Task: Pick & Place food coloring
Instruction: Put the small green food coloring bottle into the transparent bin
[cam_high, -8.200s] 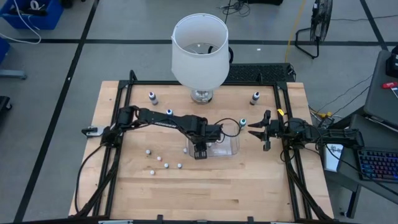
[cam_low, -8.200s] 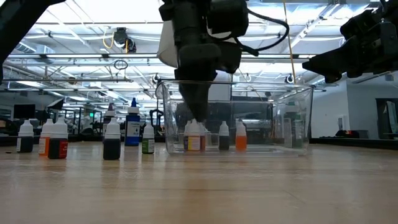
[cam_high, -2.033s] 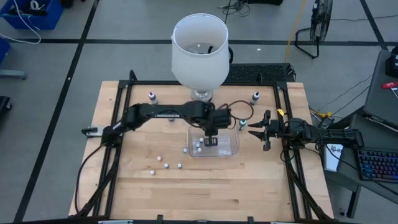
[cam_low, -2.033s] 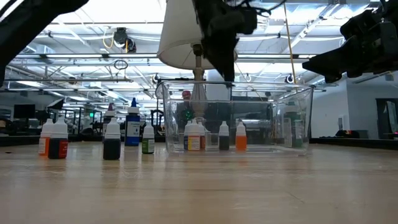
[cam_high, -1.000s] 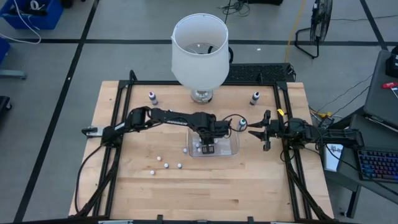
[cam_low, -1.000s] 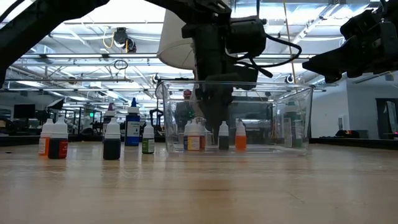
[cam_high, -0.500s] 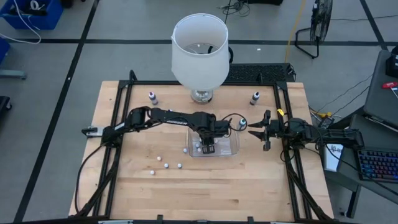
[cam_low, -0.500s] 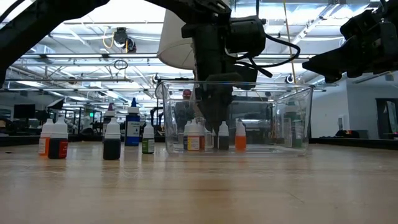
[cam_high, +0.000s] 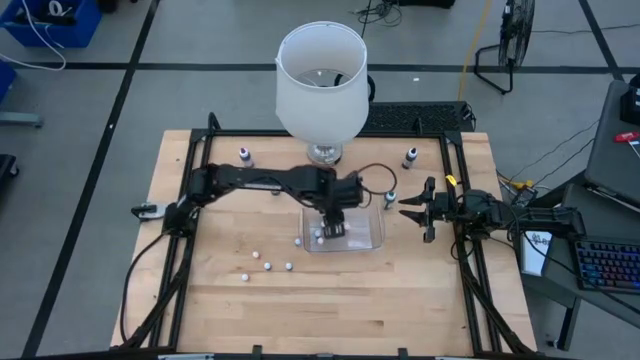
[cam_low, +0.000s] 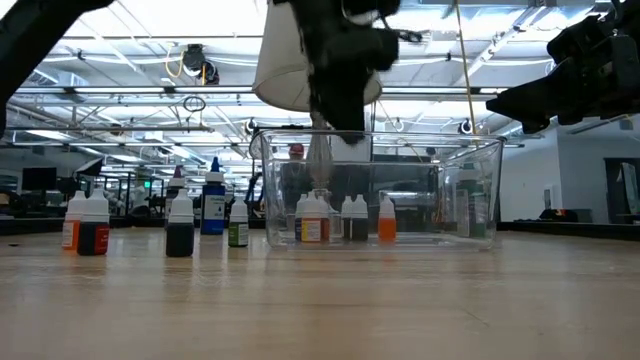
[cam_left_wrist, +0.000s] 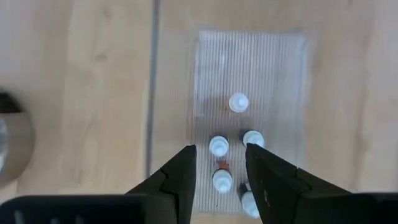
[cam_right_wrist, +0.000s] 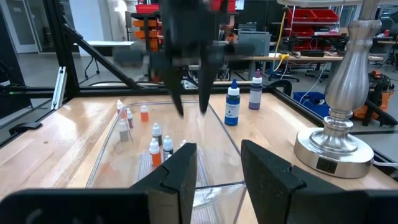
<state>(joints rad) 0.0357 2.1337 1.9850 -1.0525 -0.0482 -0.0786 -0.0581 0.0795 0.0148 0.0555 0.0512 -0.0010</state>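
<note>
Food coloring (cam_left_wrist: 219, 145) beneath parted left fingers (cam_left_wrist: 186, 163)

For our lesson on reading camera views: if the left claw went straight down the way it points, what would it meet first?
Probably the white-capped food coloring bottles standing in the clear tub; the left claw hangs open right above them, though depth is unclear.

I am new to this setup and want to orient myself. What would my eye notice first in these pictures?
The big white lampshade at the table's far edge stands out first. Below it, the left hand hangs open over the clear tub at mid-table, where small dropper bottles stand. More bottles wait on the wood outside it.
</note>
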